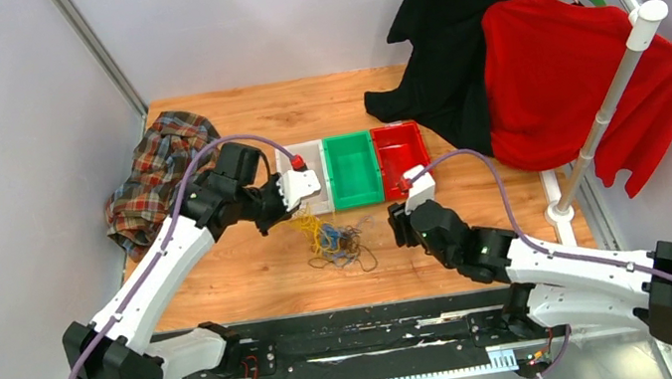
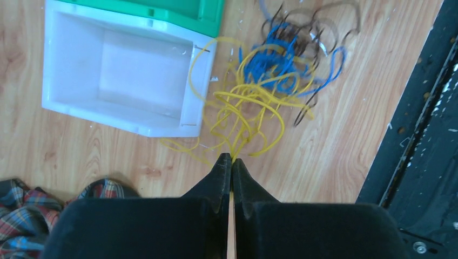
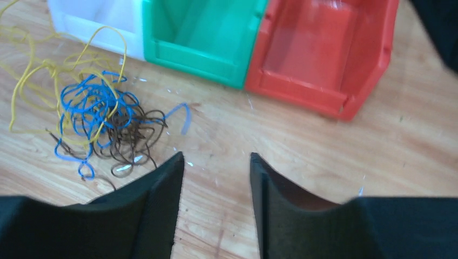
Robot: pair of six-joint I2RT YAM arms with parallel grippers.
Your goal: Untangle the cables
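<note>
The cables (image 1: 335,242) are a small tangle of yellow, blue and dark loops on the wooden table in front of the bins. In the left wrist view the yellow loops (image 2: 243,108) lie nearest my fingers, with the blue (image 2: 275,59) and dark (image 2: 318,21) ones beyond. My left gripper (image 1: 273,214) (image 2: 232,158) is shut on yellow strands at the tangle's near edge, beside the white bin. My right gripper (image 1: 401,225) (image 3: 216,157) is open and empty, hovering over bare wood just right of the tangle (image 3: 97,113).
A white bin (image 2: 192,91), a green bin (image 1: 358,202) and a red bin (image 1: 398,127) stand in a row behind the tangle. A plaid cloth (image 1: 153,171) lies at the left. Black (image 1: 451,42) and red (image 1: 577,83) garments hang on a rack (image 1: 615,97) at the right.
</note>
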